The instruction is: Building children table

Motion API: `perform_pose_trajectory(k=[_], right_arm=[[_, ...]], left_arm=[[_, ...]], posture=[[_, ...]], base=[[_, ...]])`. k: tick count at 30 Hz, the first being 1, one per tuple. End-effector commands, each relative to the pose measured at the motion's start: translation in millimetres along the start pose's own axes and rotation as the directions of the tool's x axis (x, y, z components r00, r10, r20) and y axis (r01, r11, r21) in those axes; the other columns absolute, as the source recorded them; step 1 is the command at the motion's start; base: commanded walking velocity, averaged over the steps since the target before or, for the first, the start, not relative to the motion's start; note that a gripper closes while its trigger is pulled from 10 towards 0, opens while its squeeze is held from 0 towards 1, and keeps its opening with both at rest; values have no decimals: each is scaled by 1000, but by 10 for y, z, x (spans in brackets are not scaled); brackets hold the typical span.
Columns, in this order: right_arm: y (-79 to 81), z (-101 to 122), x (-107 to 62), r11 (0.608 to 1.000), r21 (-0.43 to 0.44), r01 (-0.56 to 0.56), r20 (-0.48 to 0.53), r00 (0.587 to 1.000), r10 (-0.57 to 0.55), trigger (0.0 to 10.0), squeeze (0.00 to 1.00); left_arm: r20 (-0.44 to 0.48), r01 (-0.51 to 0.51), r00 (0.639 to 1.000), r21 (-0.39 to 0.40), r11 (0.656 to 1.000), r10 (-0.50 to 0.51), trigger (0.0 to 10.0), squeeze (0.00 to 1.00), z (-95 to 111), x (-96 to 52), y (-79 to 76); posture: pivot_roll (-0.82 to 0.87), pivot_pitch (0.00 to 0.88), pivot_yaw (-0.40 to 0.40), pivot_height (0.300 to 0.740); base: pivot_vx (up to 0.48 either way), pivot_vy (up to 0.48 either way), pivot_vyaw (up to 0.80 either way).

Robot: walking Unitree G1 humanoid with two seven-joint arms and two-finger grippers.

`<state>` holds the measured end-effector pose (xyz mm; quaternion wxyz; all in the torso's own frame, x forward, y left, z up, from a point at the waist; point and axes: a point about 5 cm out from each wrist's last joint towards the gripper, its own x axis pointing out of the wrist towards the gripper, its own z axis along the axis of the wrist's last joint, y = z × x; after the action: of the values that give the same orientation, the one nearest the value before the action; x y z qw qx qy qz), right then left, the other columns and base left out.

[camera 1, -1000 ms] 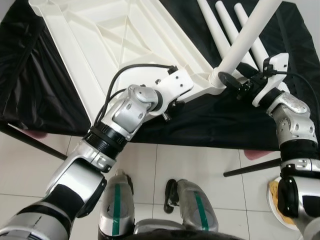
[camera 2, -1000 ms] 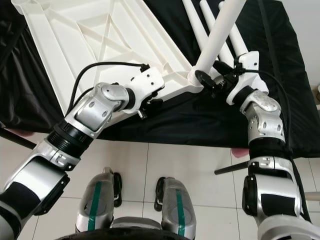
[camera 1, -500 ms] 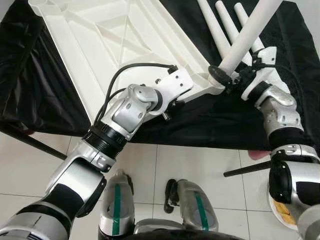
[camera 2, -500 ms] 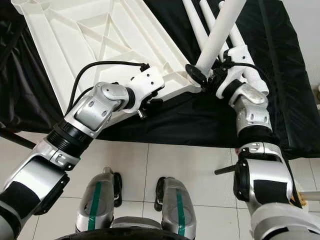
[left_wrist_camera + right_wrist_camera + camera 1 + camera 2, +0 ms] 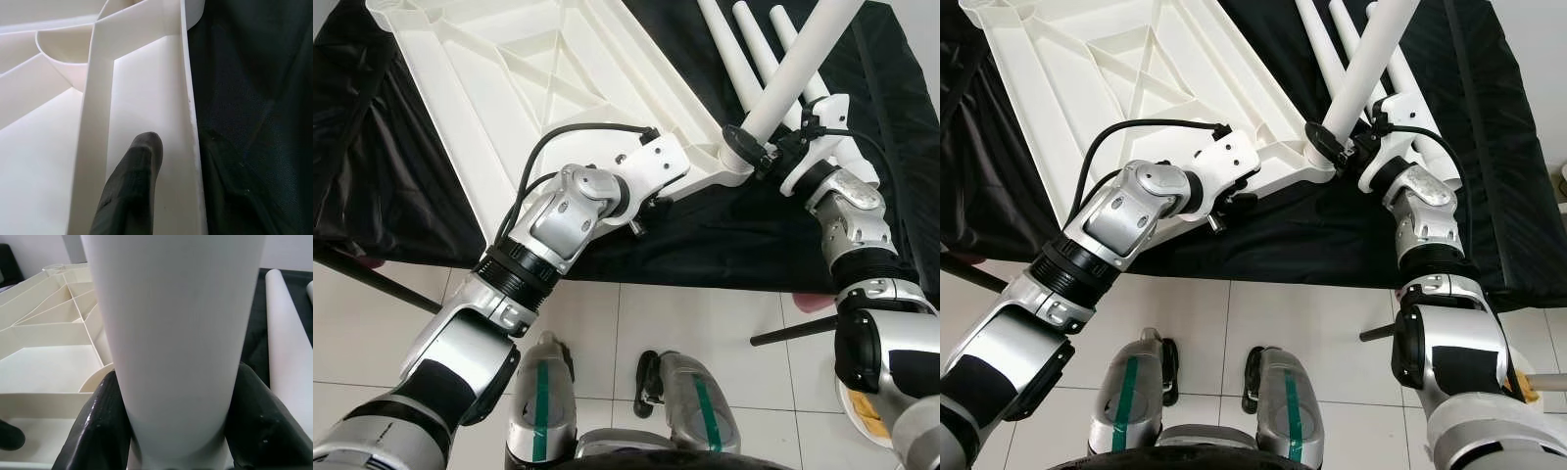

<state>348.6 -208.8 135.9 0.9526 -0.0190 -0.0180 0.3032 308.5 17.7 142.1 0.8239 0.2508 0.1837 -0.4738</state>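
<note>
White leg [image 5: 790, 71] clamped in right hand [image 5: 756, 155].

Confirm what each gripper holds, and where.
Right gripper clamps the white table leg near its lower end, at the tabletop's corner socket. Left gripper pinches that tabletop's edge rib.

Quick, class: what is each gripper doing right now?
Left gripper: on the tabletop rim; grip cannot be told.
Right gripper: shut on the leg.

A black cloth [image 5: 724, 240] covers the bed; on it lies the white panel [image 5: 529, 88], ribbed side up, at the left and far side. Loose white legs [image 5: 744, 49] lie on the cloth at the far right. Near is tiled floor [image 5: 705, 323].
</note>
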Motion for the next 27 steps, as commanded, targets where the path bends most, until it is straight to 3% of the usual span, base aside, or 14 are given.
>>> perform_pose_trajectory(k=[1,16,24,26,27], right_arm=[[88,-167,-4,999,46,-11,-58,998,13,10000,0],[348,-191,96,995,78,67,26,997,-70,10000,0],[437,-77,189,962,103,252,67,963,-260,10000,0],[437,-77,189,962,103,252,67,963,-260,10000,0],[467,-48,206,939,129,320,81,940,-331,10000,0]], left_arm=[[15,-10,1000,3,1000,10,10000,0,45,-12,8],[22,4,1000,13,1000,-4,10000,0,32,-7,-29],[24,7,1000,12,1000,-7,10000,0,38,-2,-24],[24,7,1000,12,1000,-7,10000,0,38,-2,-24],[26,5,1000,10,1000,-5,10000,0,40,-5,-18]], posture=[[53,8,-37,740],[44,4,-40,740],[33,14,-40,740],[33,14,-40,740],[32,16,-40,740]], base=[[0,0,0],[0,0,0],[0,0,0],[0,0,0],[0,0,0]])
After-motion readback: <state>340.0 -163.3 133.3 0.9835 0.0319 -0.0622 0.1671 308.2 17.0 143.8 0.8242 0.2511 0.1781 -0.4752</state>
